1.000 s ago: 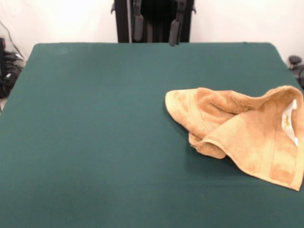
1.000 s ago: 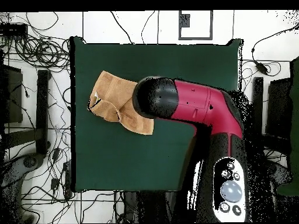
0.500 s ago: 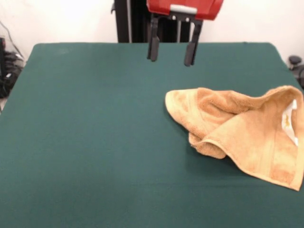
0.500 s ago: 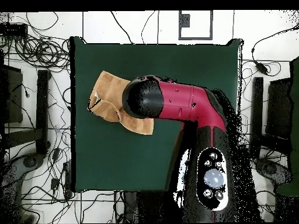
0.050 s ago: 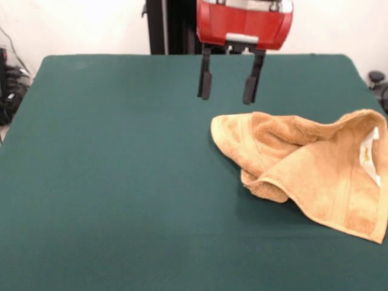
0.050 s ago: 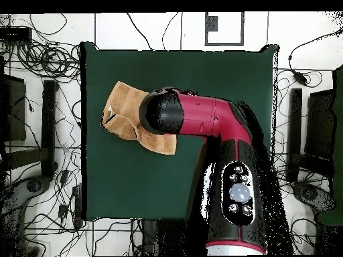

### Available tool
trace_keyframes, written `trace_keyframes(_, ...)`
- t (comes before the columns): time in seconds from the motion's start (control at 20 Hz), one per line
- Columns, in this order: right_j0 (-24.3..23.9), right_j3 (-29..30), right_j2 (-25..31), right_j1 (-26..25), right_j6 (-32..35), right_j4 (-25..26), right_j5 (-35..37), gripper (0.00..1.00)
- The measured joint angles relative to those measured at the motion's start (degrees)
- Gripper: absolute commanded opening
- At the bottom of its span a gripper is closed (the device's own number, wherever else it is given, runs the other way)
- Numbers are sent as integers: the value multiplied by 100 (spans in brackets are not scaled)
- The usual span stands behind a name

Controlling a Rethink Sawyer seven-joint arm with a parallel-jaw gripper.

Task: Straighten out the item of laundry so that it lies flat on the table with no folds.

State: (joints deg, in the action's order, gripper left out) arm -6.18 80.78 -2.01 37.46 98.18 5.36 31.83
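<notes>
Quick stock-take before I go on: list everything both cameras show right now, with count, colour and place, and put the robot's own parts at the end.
towel: one, tan-orange, crumpled and folded over itself at the right of the front view, near the table's edge.
label: one, white, on the towel's right part.
table: one, dark green cloth cover, fills most of the front view.
cables: many, black, on the white floor around the table in the overhead view.
arm: one, red and black, reaching over the table and covering part of the towel from above.
gripper: one, black fingers under a red housing, open, above the table just behind the towel, not touching it.
</notes>
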Motion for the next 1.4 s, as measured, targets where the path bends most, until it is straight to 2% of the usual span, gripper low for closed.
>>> trace_keyframes(1.4, -13, -7, 175, -887, 0, -2, -677, 100)
